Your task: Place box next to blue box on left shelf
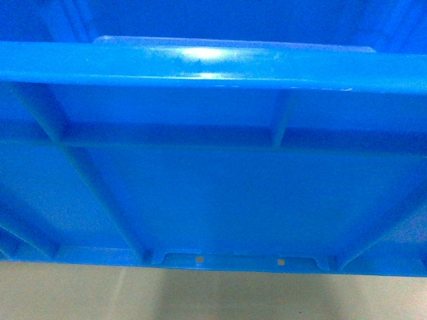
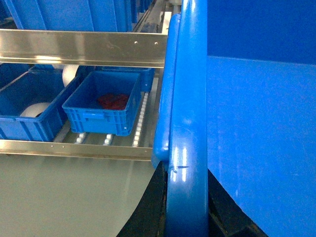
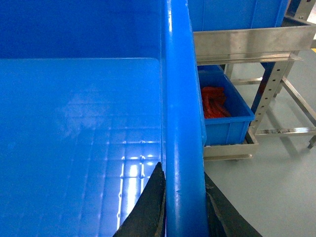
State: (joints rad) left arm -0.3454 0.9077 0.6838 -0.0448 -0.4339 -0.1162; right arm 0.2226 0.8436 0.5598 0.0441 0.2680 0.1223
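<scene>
The box (image 1: pixel 213 187), a large bright blue ribbed crate, fills the head view and hangs above the pale floor. My left gripper (image 2: pixel 185 168) is shut on its left rolled rim (image 2: pixel 187 98), one black finger on each side. My right gripper (image 3: pixel 181 168) is shut on the right rim (image 3: pixel 180 89) in the same way. The left shelf (image 2: pixel 140 116) with white rollers lies ahead. A small blue box (image 2: pixel 101 106) holding red parts sits on it, just left of my crate's far corner. Another blue box (image 3: pixel 224 111) with red parts sits to the crate's right.
A further blue bin (image 2: pixel 29 106) with white rolls sits at the shelf's left. A steel rail (image 2: pixel 84 47) crosses above the shelf level and another (image 2: pixel 74 148) runs along its front edge. A perforated metal upright (image 3: pixel 269 84) stands at the right, over grey floor (image 3: pixel 276 187).
</scene>
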